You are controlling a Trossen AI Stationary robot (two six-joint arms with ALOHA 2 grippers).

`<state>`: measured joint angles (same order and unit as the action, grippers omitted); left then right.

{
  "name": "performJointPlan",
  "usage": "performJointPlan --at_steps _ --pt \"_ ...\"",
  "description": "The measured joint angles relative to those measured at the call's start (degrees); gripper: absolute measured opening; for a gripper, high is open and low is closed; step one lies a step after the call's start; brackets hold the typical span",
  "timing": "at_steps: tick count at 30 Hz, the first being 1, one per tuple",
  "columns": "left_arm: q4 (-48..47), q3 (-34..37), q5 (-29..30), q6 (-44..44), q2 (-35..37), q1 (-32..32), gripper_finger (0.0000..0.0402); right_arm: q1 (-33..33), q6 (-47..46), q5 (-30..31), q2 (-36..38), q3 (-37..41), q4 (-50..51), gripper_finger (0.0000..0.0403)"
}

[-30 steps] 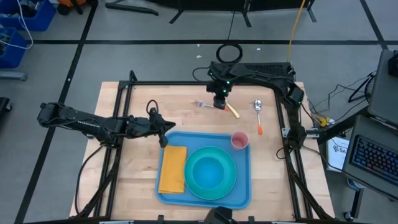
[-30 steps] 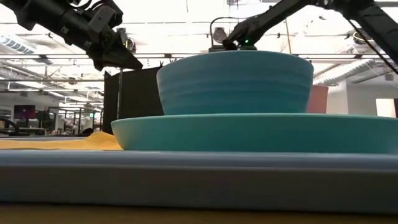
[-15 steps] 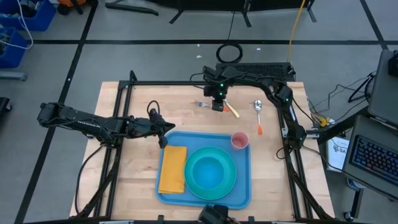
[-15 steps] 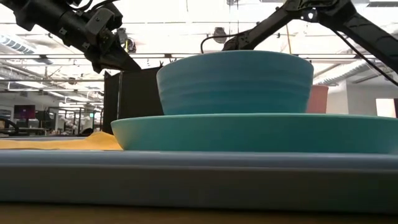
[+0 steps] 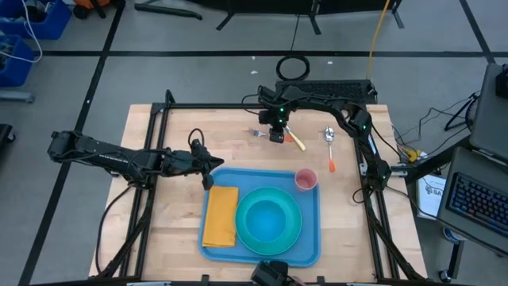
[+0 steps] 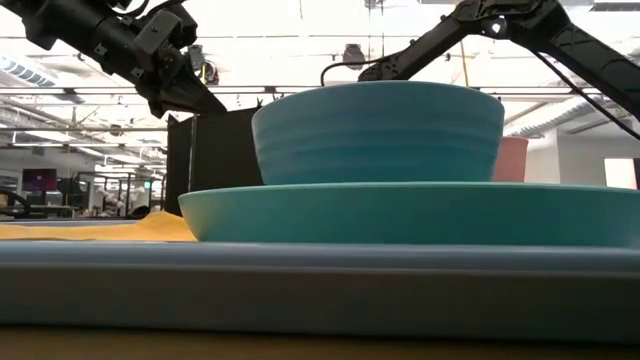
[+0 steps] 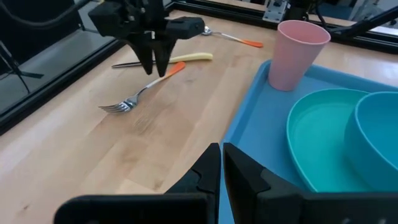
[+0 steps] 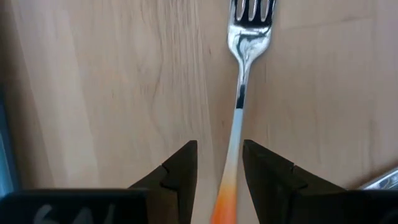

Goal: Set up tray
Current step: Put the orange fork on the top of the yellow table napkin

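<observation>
The light-blue tray lies at the table's near middle. It holds a yellow-orange napkin, a turquoise plate with a bowl on it, and a pink cup in its far right corner. A fork with an orange handle lies flat on the wood beyond the tray. My right gripper points down over the fork, open, one finger on each side of the handle and clear of it. My left gripper hangs shut and empty above the tray's far left corner.
A yellow-handled knife lies just right of the fork, and an orange-handled spoon lies farther right. A black frame borders the table. Bare wood shows left of the tray.
My right gripper has come down toward the fork, staying open. The left arm and the things on the table have kept still.
</observation>
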<state>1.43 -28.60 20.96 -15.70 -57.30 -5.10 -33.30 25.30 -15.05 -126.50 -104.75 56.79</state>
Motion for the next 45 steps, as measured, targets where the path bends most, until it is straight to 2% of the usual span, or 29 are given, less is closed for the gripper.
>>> performJointPlan --at_steps 8,18,37,40,45 --pt "0.0 0.0 -0.1 0.0 0.0 0.0 0.0021 0.0 0.3 0.0 0.0 0.3 -0.8 0.0119" --pt "0.0 0.0 -0.1 0.0 -0.5 0.0 0.0021 0.2 0.0 -0.2 0.3 6.1 -7.0 0.0119" --pt "0.0 0.0 -0.1 0.2 -0.5 0.0 0.0021 0.4 1.0 1.8 0.5 6.4 -9.9 0.0119" --pt "-0.4 0.0 -0.1 0.2 -0.5 0.0 0.0021 0.4 1.0 4.5 0.5 6.4 -10.7 0.0119" --pt "-1.3 0.0 0.0 0.2 -0.5 0.0 0.0021 0.4 1.4 4.5 0.6 6.4 -11.8 0.0118"
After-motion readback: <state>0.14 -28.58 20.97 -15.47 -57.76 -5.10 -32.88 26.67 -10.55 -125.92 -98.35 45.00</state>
